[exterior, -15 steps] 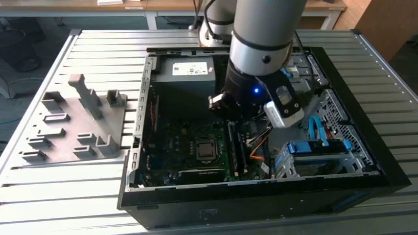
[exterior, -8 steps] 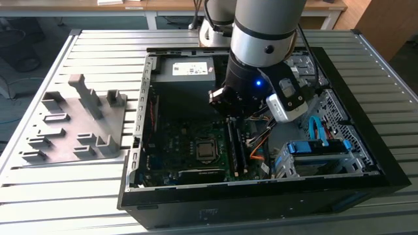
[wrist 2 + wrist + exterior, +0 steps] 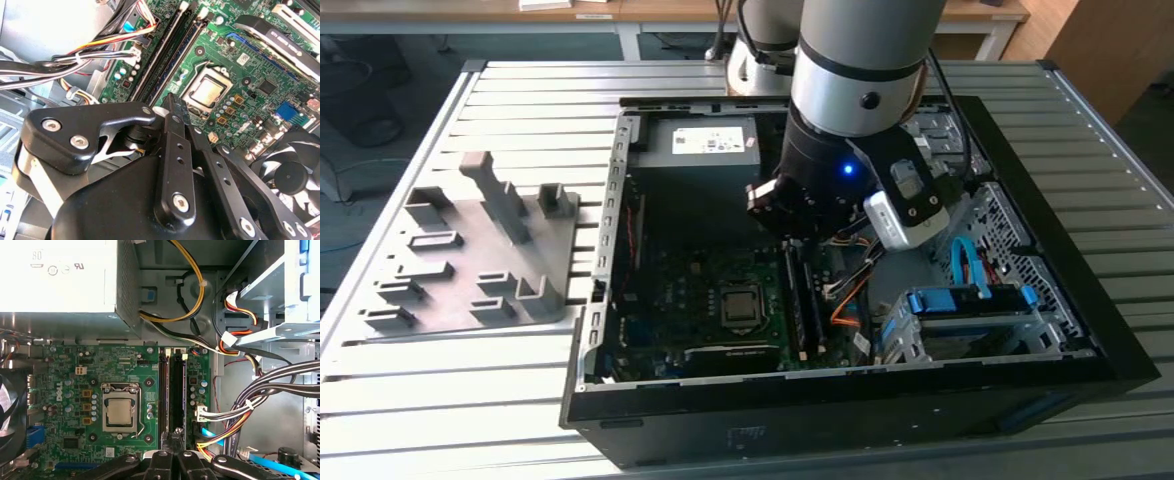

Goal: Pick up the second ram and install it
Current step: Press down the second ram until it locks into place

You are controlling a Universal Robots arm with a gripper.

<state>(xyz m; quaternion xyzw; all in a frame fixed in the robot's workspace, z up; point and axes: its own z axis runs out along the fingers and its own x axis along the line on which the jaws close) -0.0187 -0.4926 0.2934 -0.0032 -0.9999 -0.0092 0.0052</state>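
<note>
Slatted grey tabletop (image 3: 494, 400) carries one open computer case (image 3: 1067, 290), where one claw (image 3: 172, 456), fingers pinched together, presses above two seated RAM sticks (image 3: 172, 390) beside one CPU socket (image 3: 120, 412).

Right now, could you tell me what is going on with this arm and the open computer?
The Universal Robots arm is reaching into the open computer case, with its gripper low over the motherboard. The gripper sits at one end of the memory slots, beside the bare processor. The grey holder block stands on the table outside the case.
</note>
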